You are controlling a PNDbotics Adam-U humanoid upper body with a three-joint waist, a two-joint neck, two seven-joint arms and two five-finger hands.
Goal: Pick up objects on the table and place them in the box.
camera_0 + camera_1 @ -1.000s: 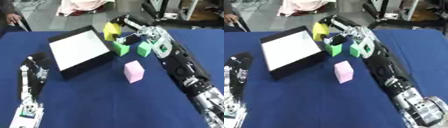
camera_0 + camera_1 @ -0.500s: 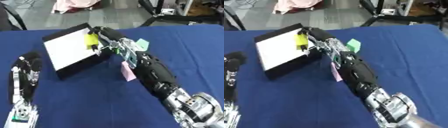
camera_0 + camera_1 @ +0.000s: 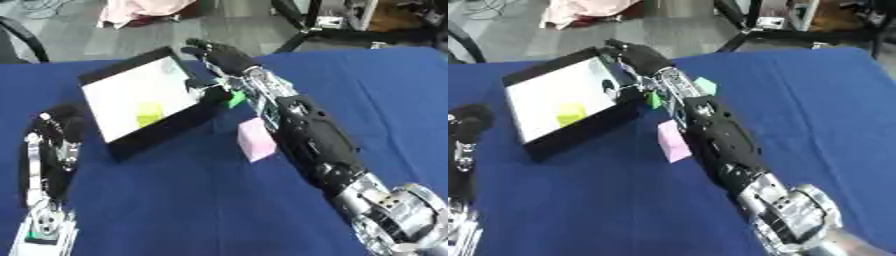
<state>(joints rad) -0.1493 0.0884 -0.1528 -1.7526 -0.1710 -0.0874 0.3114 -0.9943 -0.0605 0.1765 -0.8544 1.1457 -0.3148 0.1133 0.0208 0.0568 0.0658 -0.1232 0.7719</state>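
Left eye view: we see our right hand [image 3: 219, 54] above the far corner of the box [image 3: 171, 131], fingers relaxed and holding nothing; we judge it has let go, since the yellow block [image 3: 149, 113] lies inside. Our left hand [image 3: 59, 129] hovers beside the box, fingers not readable.

Right eye view: the pink block [image 3: 672, 141] and green block [image 3: 654, 99] lie below our forearm, so there is little room near that wall.

A lab: blue table [image 3: 175, 210], metal stands [image 3: 337, 20] behind.
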